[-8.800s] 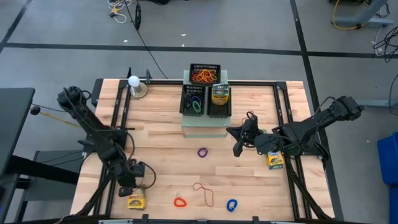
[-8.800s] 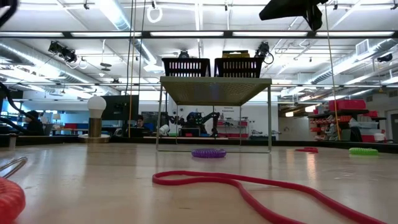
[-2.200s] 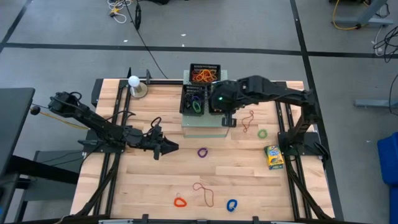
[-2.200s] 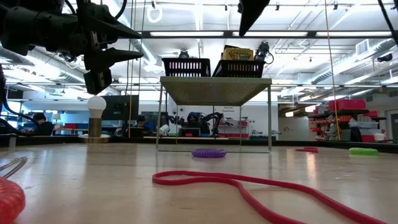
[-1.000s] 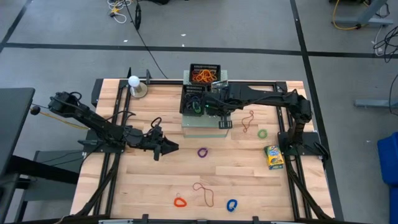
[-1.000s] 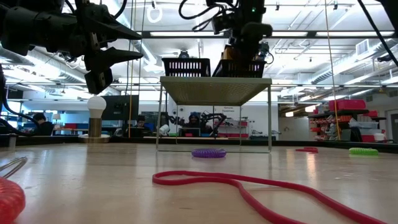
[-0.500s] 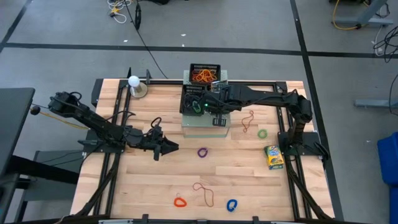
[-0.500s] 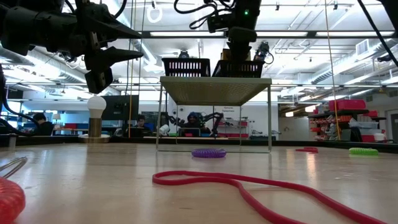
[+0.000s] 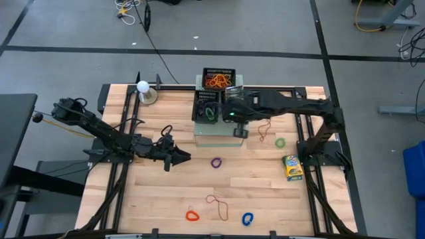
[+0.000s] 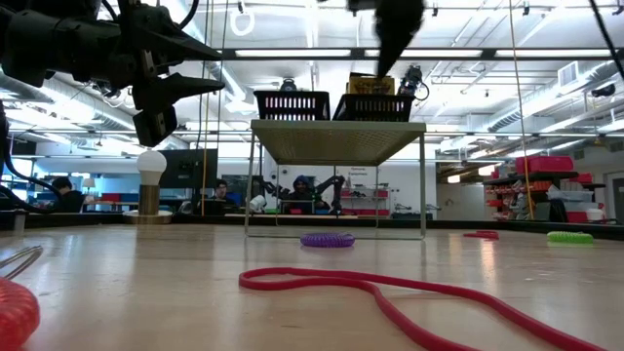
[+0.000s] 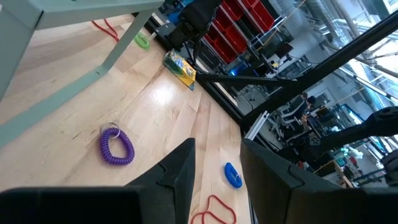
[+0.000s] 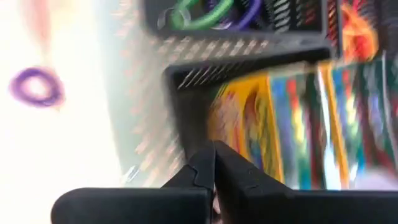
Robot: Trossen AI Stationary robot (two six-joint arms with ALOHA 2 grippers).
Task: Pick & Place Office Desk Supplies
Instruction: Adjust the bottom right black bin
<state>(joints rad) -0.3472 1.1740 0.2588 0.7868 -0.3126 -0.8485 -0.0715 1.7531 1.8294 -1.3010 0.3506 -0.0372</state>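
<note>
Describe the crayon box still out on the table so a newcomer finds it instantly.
Start at the pale-green perforated stand carrying the black mesh trays at the table's back centre, then go to the table's right edge, near the right arm's base. The crayon box lies flat there, just nearer the front than a small green loop. It is the only rectangular, printed yellow-green item among loose loops and bands.

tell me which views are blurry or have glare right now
Right wrist view: motion-smeared, the printed packaging in the tray and purple loop streaked, the table washed out white. Low view: the near red band is soft, ceiling lights bright. Left wrist view: sharp, with glare on the wood. High view: evenly lit and crisp.
</note>
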